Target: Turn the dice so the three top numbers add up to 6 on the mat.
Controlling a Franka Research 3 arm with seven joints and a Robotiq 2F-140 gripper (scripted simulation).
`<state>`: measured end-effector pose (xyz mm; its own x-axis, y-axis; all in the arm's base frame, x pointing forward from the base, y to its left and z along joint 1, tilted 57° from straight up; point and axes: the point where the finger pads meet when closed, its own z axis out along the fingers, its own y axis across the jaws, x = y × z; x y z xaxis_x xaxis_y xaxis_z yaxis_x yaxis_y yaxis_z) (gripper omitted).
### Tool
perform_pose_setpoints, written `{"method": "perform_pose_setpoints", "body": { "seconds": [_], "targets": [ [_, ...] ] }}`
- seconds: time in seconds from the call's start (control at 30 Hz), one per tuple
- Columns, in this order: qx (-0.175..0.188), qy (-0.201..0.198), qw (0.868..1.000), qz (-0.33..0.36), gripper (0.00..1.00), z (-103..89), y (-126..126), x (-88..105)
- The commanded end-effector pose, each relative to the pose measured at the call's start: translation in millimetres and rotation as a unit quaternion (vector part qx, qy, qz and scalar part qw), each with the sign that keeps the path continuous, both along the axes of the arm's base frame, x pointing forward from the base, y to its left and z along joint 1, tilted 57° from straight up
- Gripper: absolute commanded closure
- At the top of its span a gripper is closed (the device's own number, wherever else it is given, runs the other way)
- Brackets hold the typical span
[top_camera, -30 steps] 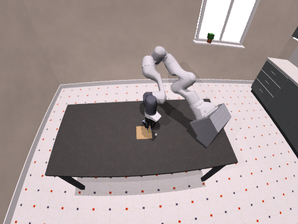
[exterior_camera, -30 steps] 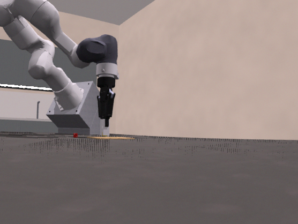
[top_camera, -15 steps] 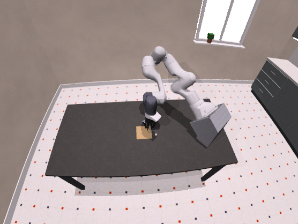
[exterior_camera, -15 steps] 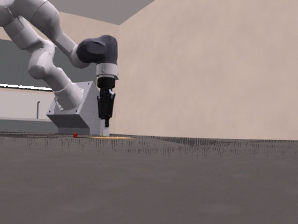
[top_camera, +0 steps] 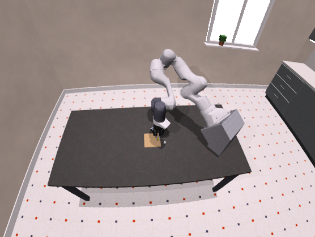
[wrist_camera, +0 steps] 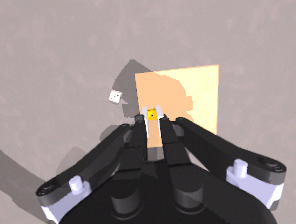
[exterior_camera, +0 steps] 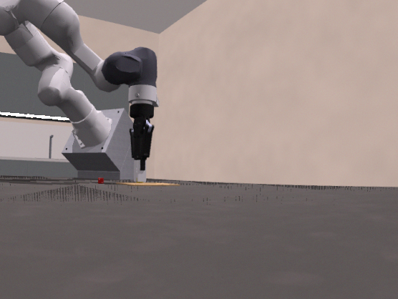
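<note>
High top view, low tabletop exterior, downward wrist close-up; mat shared.
</note>
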<state>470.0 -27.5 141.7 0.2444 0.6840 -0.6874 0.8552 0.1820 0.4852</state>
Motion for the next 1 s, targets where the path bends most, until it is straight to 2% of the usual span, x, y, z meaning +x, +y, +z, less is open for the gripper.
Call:
{"method": "perform_pose_setpoints", "body": {
  "seconds": [0.0, 0.9, 0.97],
  "targets": [
    [0.001, -0.002, 1.000, 0.000, 0.93, -0.4, 0.0, 1.1],
    [0.001, -0.002, 1.000, 0.000, 0.93, -0.4, 0.0, 1.1],
    [0.001, -0.002, 1.000, 0.000, 0.91, -0.4, 0.0, 1.1]
  ]
}}
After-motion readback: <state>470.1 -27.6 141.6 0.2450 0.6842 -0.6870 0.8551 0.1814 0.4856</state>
